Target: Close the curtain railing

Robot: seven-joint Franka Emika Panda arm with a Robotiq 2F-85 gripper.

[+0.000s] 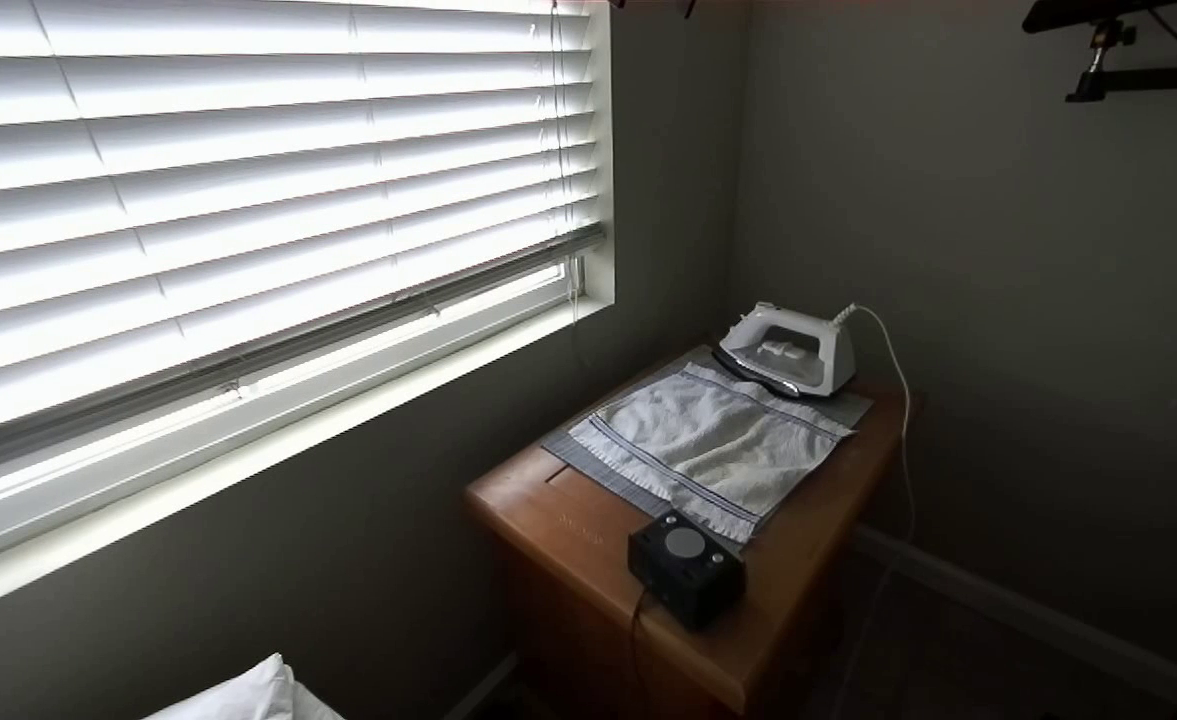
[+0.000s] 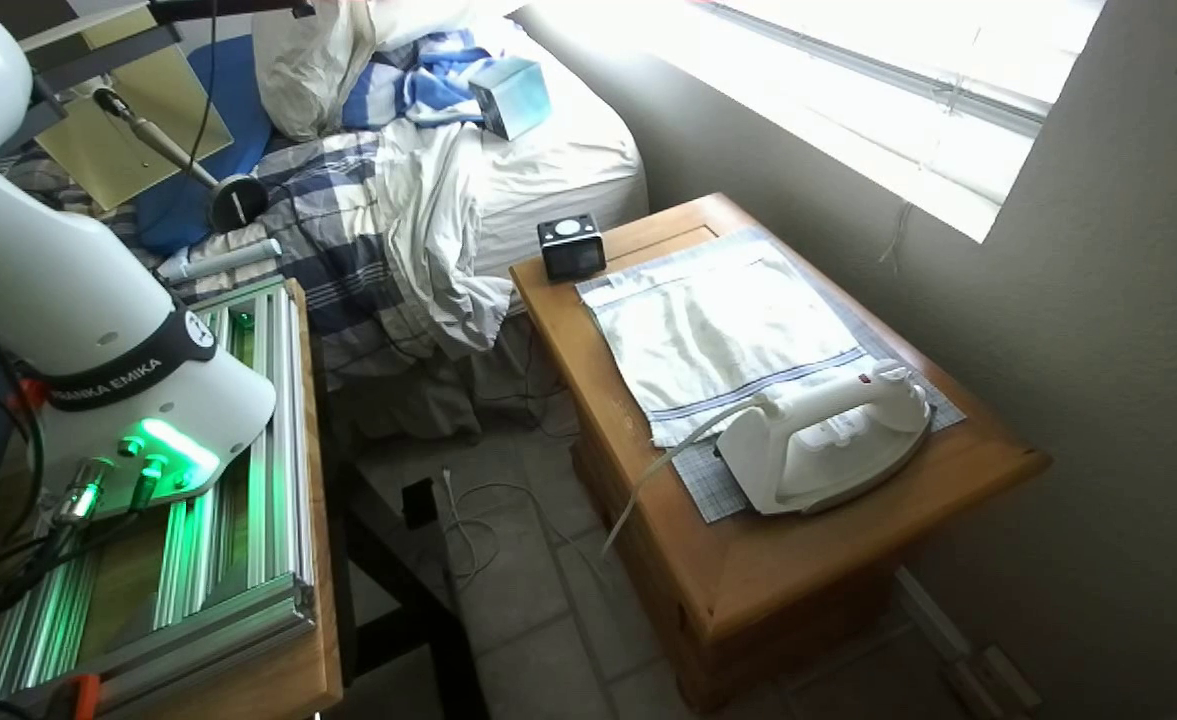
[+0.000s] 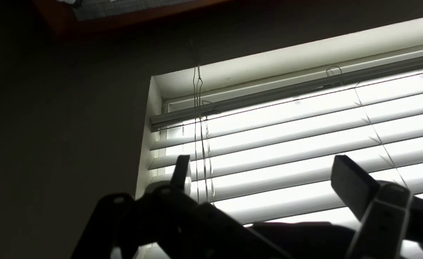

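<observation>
The curtain railing (image 1: 298, 180) is a wide white blind of long slats, lowered over most of the window, with light coming through between the slats. Its bottom rail (image 2: 988, 105) hangs a little above the sill. Thin cords (image 3: 203, 154) run down near one end of the blind. The wrist view shows the scene upside down, with the blind (image 3: 286, 180) behind my gripper (image 3: 263, 169). Its jaws stand wide apart with nothing held; the cords appear between them, close to one finger (image 3: 180, 172), though depth is unclear. Neither exterior view clearly shows the gripper.
Below the window stands a wooden table (image 1: 588, 545) bearing a white iron (image 2: 758, 455), a white cloth (image 1: 718, 430) and a small black box (image 1: 688, 590). The window sill (image 1: 368, 405) juts beneath the blind. A bed (image 2: 568, 180) lies beyond the table, near the arm's base (image 2: 208, 400).
</observation>
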